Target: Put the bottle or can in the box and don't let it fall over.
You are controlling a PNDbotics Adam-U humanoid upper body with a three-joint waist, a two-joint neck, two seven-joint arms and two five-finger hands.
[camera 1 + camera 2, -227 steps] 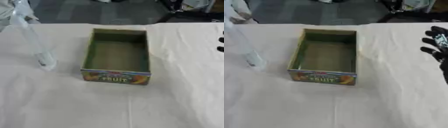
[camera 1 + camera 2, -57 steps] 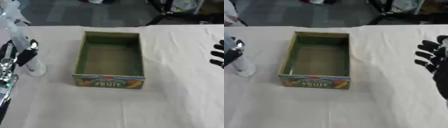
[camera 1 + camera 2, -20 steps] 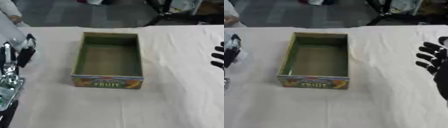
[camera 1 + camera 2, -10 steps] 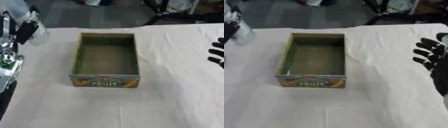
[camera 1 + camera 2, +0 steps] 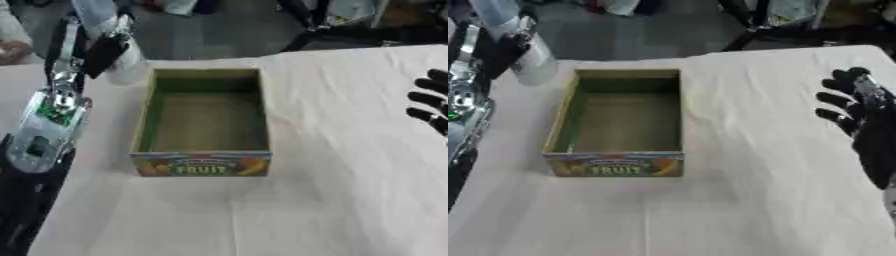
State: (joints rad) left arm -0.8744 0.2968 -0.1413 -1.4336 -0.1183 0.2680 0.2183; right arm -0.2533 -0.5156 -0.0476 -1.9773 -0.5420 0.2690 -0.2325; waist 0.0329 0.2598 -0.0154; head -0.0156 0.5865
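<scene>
The left hand (image 5: 92, 47) is clenched round a clear plastic bottle (image 5: 118, 50), held upright off the bench (image 5: 350, 150) at 10 o'clock from the open green cardboard fruit box (image 5: 203, 125), just beside its far left corner. The right hand (image 5: 859, 107) hovers released, fingers spread, at 3 o'clock.

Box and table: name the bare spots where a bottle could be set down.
The box floor is bare. Free cloth lies in front of its FRUIT end and between it and the right hand. Its left side is crowded by the left hand holding the bottle.
</scene>
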